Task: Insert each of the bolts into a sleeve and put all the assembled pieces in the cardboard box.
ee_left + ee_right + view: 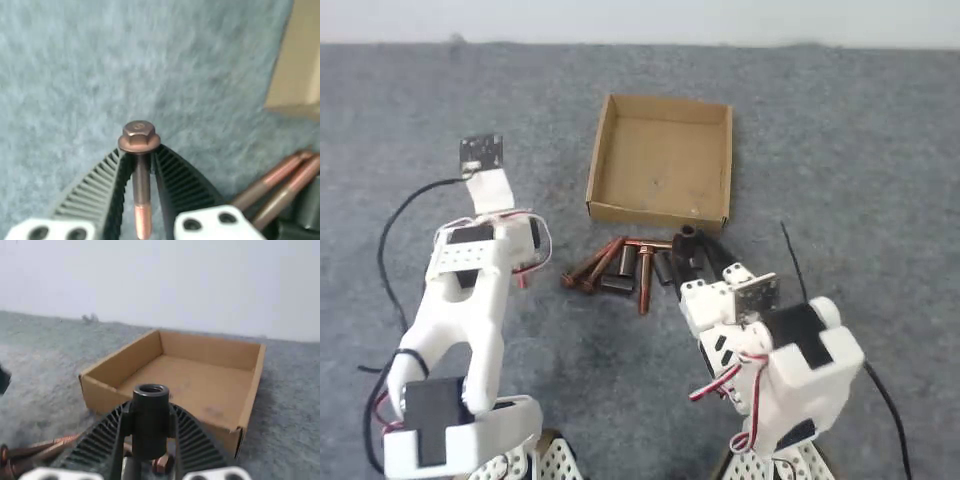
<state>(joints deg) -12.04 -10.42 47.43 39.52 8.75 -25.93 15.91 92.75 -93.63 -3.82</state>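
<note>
My left tool (140, 159) grips a bolt (139, 136); my right tool (150, 416) clamps a sleeve (150, 396) near the box (121, 366).

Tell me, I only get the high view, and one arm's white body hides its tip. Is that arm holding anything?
Observer: Yes. The left wrist view shows the left gripper shut on a copper-coloured bolt, gripped by the shank just under its head.
Visitor: Which way does it point?
Observer: Its hexagonal head sticks out past the gripper, and the threaded end points back toward the wrist.
Visitor: And the black thing the other arm has?
Observer: That is a sleeve, clamped upright in the right gripper. The right wrist view shows that its top end is an open hole with nothing in it.
</note>
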